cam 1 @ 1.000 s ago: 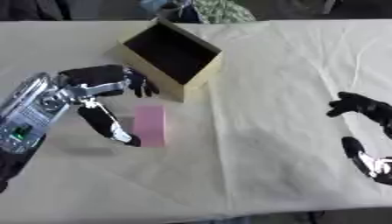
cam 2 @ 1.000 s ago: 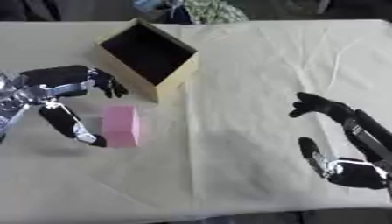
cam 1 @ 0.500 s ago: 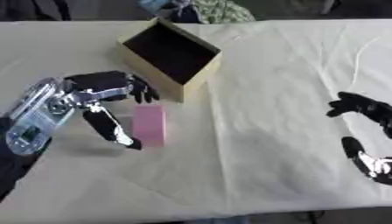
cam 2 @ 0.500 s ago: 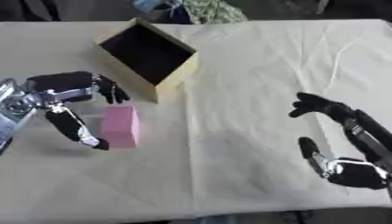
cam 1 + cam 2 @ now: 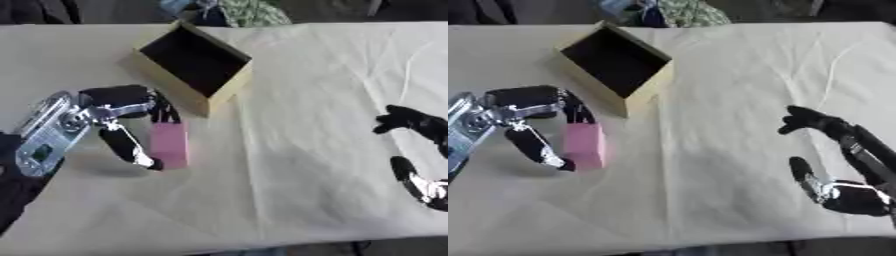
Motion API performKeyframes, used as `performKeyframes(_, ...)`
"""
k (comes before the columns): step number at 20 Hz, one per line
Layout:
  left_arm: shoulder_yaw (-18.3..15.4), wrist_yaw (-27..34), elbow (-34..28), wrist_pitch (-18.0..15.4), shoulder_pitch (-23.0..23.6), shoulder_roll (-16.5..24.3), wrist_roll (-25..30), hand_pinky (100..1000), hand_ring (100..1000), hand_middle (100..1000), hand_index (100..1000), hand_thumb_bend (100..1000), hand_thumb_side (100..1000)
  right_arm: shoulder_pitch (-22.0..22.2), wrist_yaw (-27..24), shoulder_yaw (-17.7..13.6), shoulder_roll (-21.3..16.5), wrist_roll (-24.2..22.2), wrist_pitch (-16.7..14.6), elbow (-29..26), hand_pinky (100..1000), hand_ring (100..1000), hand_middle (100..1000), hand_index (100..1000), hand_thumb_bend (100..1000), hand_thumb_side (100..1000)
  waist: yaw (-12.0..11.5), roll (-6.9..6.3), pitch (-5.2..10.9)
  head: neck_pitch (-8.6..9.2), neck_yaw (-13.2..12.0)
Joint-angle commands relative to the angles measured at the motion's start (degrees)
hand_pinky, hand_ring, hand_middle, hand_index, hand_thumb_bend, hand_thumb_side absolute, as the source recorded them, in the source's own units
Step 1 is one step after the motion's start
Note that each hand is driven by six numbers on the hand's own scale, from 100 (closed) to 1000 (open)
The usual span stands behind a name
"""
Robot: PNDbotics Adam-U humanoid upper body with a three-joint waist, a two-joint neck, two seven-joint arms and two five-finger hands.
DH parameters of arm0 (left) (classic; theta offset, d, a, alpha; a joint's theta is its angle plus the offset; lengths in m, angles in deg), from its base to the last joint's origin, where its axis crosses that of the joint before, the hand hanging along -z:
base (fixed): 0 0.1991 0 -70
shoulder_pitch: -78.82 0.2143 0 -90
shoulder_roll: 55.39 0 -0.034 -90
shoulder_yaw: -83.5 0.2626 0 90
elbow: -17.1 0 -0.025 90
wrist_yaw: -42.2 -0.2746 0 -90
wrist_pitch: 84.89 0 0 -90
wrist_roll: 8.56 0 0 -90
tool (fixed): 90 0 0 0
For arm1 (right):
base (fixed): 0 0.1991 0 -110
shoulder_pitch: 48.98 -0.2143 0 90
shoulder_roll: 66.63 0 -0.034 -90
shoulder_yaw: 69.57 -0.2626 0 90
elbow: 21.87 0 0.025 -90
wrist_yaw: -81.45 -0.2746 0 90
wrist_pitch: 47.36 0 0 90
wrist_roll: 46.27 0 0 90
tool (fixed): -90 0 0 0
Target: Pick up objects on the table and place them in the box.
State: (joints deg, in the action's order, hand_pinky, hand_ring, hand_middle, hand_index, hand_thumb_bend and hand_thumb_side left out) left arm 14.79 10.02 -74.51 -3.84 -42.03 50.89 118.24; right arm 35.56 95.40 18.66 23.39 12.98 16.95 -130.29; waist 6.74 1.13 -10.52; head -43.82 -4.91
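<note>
Left hand (image 5: 118, 112) pinches the pink block (image 5: 169, 144) between thumb and fingers, just in front of the open cardboard box (image 5: 194, 65). Right hand (image 5: 833, 165) rests open, well right of the box.

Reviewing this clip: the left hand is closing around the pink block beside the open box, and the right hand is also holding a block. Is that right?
Not quite. The right hand holds nothing; the right eye view shows it idle near the lower right corner, fingers spread. The rest stands: the left hand has thumb and fingers either side of the pink block, beside the open box.
</note>
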Motion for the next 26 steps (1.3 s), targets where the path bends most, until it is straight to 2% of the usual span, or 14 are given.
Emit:
performKeyframes(1,-0.4,-0.2,0.3,0.1,-0.7,0.6,-0.6,684,532,503,720,559,241,-0.2,-0.1,-0.3,-0.8,-0.1,-0.1,-0.5,895,885,725,1000,100,515,0.1,-0.08,0.81,-0.30,-0.1)
performKeyframes(6,-1.6,0.2,0.0,0.9,-0.9,0.4,-2.9,661,498,469,688,444,142,-0.2,-0.1,-0.3,-0.8,-0.1,0.0,-0.5,895,885,725,1000,100,512,0.0,-0.07,0.79,-0.30,0.0)
performKeyframes(12,-4.7,1.0,-2.0,2.6,-2.2,0.6,-6.7,662,492,465,681,440,140,-0.1,0.1,-0.4,-0.8,0.0,0.0,-0.5,895,885,725,1000,100,511,-0.1,-0.06,0.90,-0.30,0.2)
performKeyframes(16,-6.5,2.4,-2.2,3.9,-5.2,0.6,-8.3,664,492,465,679,455,153,-0.1,0.1,-0.3,-0.9,-0.1,-0.1,-0.5,895,885,726,1000,100,512,-0.1,-0.04,0.96,-0.30,0.1)
performKeyframes(17,-6.7,2.8,-1.5,4.3,-6.5,0.6,-8.6,666,494,467,681,386,186,-0.1,0.1,-0.2,-0.9,-0.1,-0.1,-0.5,895,885,726,1000,100,510,-0.1,-0.03,0.97,-0.30,0.1)
performKeyframes(18,-6.8,3.0,-0.6,4.5,-7.8,0.5,-8.9,666,494,467,682,462,153,-0.1,0.1,-0.1,-0.9,-0.2,-0.1,-0.5,895,885,726,1000,100,512,0.0,-0.01,0.97,-0.30,0.0)
performKeyframes(26,-7.5,-1.2,13.2,4.5,-18.0,-4.5,-12.7,667,499,471,684,486,166,-0.4,-0.4,0.5,-0.6,-0.6,-0.4,-0.6,895,885,725,1000,100,513,1.3,0.52,0.71,-0.30,-0.9)
